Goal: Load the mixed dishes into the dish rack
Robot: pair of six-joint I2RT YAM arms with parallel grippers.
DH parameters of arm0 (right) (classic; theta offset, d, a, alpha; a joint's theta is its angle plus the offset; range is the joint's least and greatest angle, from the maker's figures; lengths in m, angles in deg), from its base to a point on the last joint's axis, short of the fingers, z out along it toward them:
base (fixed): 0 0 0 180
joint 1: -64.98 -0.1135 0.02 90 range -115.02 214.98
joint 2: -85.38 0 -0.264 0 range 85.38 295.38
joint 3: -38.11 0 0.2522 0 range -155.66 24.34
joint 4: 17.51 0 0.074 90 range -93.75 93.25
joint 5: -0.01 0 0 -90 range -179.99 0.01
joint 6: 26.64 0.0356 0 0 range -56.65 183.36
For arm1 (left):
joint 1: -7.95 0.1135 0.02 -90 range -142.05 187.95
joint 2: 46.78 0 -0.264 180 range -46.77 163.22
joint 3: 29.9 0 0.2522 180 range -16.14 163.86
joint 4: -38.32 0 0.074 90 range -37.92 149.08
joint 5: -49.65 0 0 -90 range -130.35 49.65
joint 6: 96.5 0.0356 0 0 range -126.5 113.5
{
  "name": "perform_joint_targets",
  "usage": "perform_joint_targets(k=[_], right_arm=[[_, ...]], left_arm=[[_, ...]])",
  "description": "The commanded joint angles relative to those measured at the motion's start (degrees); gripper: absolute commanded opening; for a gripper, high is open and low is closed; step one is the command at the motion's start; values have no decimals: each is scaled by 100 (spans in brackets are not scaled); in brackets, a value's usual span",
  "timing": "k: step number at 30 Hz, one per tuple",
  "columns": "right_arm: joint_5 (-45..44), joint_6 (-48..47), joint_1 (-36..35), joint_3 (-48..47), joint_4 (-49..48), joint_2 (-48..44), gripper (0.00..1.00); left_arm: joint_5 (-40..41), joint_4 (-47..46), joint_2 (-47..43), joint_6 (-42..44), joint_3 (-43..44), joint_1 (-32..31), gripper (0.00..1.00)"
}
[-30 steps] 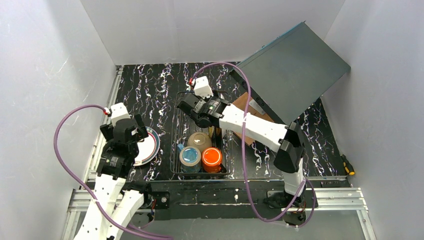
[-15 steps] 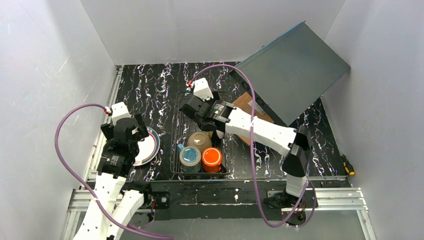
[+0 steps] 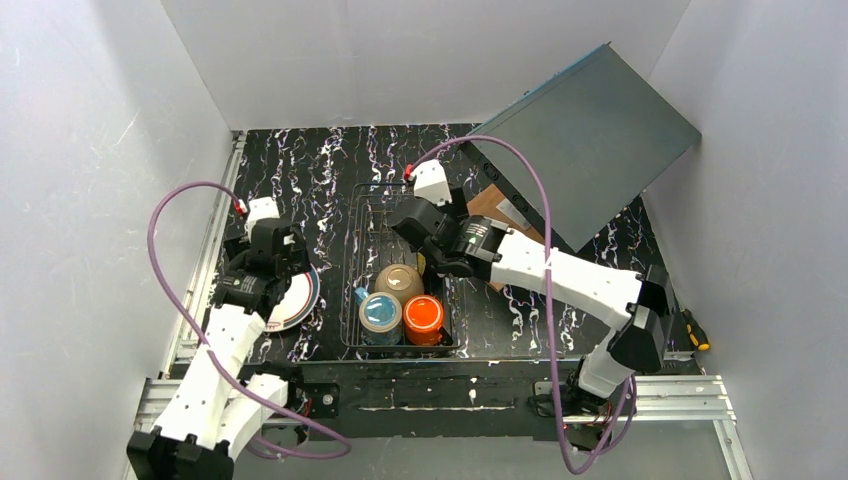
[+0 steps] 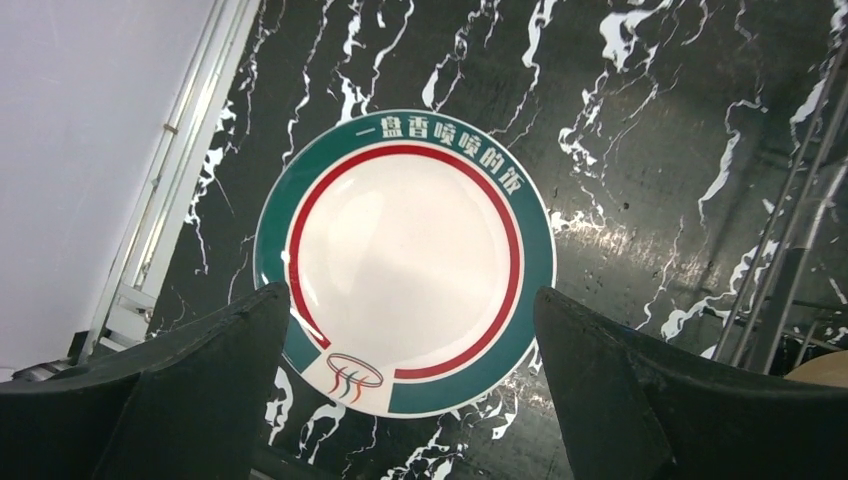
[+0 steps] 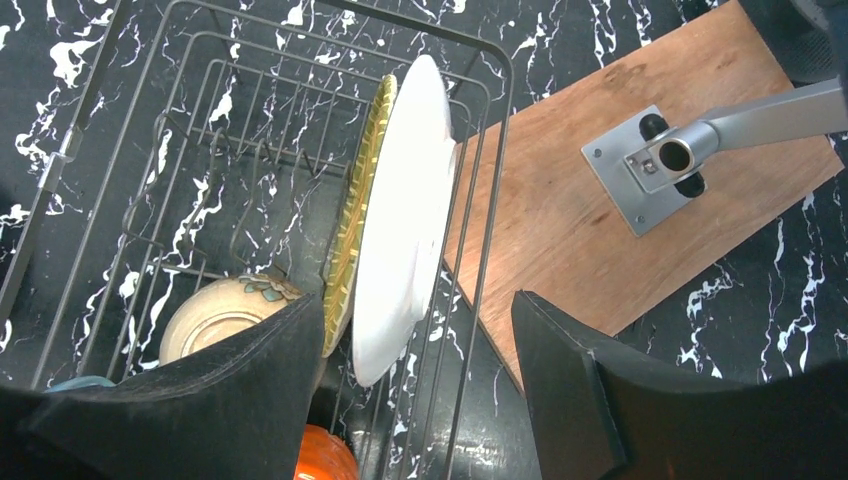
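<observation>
The white plate with a green and red rim [image 4: 405, 250] lies flat on the table, left of the dish rack [image 3: 352, 262]. My left gripper [image 4: 410, 298] hovers open above its near edge and holds nothing; in the top view it [image 3: 282, 275] sits over the plate [image 3: 298, 298]. In the rack are the white-and-tan bowl [image 3: 400, 282], the blue mug [image 3: 380, 312] and the orange mug [image 3: 423, 315]. The yellow ornate plate [image 5: 358, 215] stands on edge by the rack's right wall, a white plate standing to its right. My right gripper [image 5: 418, 302] is open and empty just above it.
The brown wooden board [image 5: 620, 200] lies right of the rack with a metal bracket [image 5: 650, 165] on it. The large grey slanted panel [image 3: 590, 130] rises at the back right. A screwdriver [image 3: 697, 330] lies by the right wall. White walls enclose the table.
My left arm has lowered its gripper over the plate on the table. My right gripper has shifted right along the rack, above the standing yellow plate.
</observation>
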Motion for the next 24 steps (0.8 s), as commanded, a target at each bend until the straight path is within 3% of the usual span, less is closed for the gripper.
perform_joint_targets(k=[1, 6, 15, 24], right_arm=[[-170, -167, -1, 359, -616, -474, 77], [-210, -256, 8, 827, -831, -869, 79], [-220, -302, 141, 1637, -1145, -1678, 83], [-105, -372, 321, 2346, -1509, -2483, 86]], left_arm=[[-28, 199, 439, -185, 178, 6, 92], [-499, 541, 1453, -732, 549, 126, 94], [-603, 2121, 3914, -2840, 2439, 270, 98], [-801, 3021, 5732, -3831, 3812, 504, 95]])
